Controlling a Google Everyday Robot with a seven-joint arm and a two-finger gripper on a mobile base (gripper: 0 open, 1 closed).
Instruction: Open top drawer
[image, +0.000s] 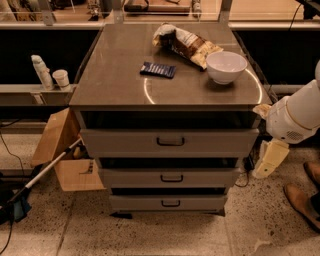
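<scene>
- The gripper (269, 161) is seen at the right of the cabinet (115, 85), beside its right edge and level with the upper drawers; it is pointed downward and touches nothing.
- The gripper is open.
- The top drawer (125, 144) is found directly under the cabinet's top, with a dark gap above its front; its handle (170, 142) is set at the centre and is not held.
- Two shorter drawers (130, 178) are stacked below it.
- A white bowl (226, 66), a crumpled snack bag (187, 44) and a dark flat packet (157, 70) are laid on the top.
- A cardboard box (62, 150) is placed on the floor at the left.
</scene>
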